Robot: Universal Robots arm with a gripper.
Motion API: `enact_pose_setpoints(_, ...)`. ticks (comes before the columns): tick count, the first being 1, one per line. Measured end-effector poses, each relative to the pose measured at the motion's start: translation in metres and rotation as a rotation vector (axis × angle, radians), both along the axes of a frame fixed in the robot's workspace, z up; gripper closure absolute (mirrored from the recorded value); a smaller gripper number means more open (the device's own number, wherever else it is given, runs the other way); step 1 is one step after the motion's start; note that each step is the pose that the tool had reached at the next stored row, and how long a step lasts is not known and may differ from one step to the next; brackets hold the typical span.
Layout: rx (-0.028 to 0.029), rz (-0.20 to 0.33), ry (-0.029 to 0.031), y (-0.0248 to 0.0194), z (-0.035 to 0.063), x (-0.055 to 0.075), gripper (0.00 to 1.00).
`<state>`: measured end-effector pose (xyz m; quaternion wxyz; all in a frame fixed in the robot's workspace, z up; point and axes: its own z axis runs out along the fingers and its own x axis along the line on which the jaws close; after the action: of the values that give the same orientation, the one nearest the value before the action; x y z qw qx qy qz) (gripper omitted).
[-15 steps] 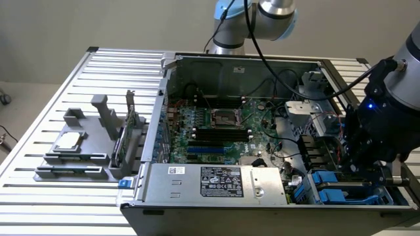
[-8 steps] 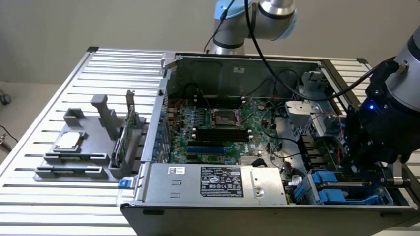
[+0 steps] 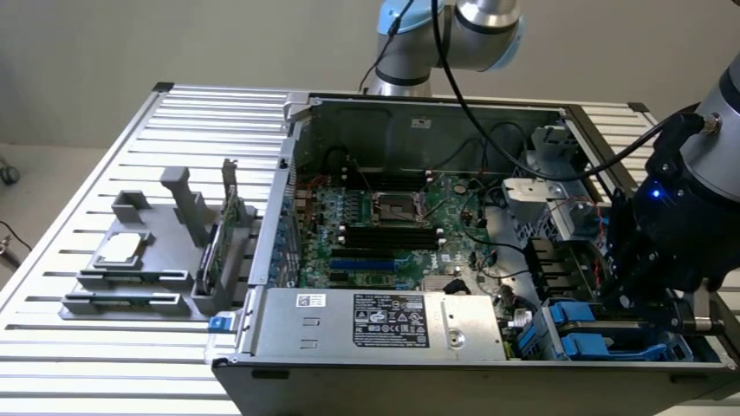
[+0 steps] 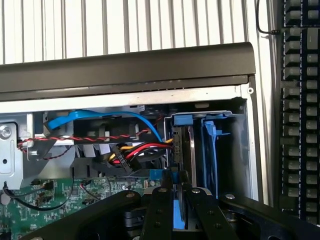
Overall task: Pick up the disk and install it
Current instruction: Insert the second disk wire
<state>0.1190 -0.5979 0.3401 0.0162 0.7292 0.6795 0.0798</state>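
We see the gripper (image 4: 175,210) pinching the disk (image 4: 184,150) on edge, partly down in the blue drive bay (image 4: 215,150) at the case (image 3: 382,368) corner. Our judgement — hold it square to the rails (SATA cables (image 4: 135,152) lie close) and press evenly.

Work surface: slatted white metal table (image 3: 69,355), long parallel ribs running across, brightly and evenly lit. Backdrop: plain beige wall (image 3: 173,39), unmarked. Floor: pale strip (image 3: 35,160) visible at the exterior view's left, beyond the table edge.
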Motion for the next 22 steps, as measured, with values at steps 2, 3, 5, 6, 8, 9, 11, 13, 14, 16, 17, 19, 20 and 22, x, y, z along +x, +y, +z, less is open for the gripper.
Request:
enact_pose_setpoints(2, -0.0003, 0.0, 0.0001, -0.0002, -0.0002, 0.0, 0.84)
enact_pose_setpoints(3, -0.0003, 0.0, 0.0, -0.0003, -0.0004, 0.0, 0.84)
enact_pose_setpoints(5, -0.0002, 0.0, 0.0, -0.0004, -0.001, 0.0, 0.84)
enact_pose_setpoints(6, -0.0001, 0.001, 0.0, -0.0005, -0.0013, 0.0001, 0.84)
enact_pose_setpoints(8, -0.0002, 0.001, 0.0, -0.0006, -0.0017, 0.0001, 0.84)
enact_pose_setpoints(9, -0.0002, 0.001, 0.0, -0.0006, -0.002, 0.0002, 0.84)
enact_pose_setpoints(11, -0.0003, 0.001, 0.0, -0.0007, -0.0023, 0.0003, 0.84)
enact_pose_setpoints(13, -0.0002, 0.002, 0.0, -0.0007, -0.0026, 0.0005, 0.84)
enact_pose_setpoints(14, -0.0001, 0.002, 0.0, -0.0007, -0.0028, 0.0006, 0.84)
enact_pose_setpoints(16, 0.0, 0.003, 0.0, -0.0008, -0.0032, 0.0007, 0.84)
enact_pose_setpoints(17, -0.0002, 0.003, 0.0, -0.0008, -0.0034, 0.0008, 0.84)
enact_pose_setpoints(19, 0.0002, 0.004, 0.0, -0.0009, -0.004, 0.0009, 0.84)
enact_pose_setpoints(20, 0.0004, 0.004, 0.0, -0.0009, -0.0042, 0.001, 0.84)
enact_pose_setpoints(22, 0.0006, 0.005, 0.0, -0.001, -0.0047, 0.0011, 0.84)
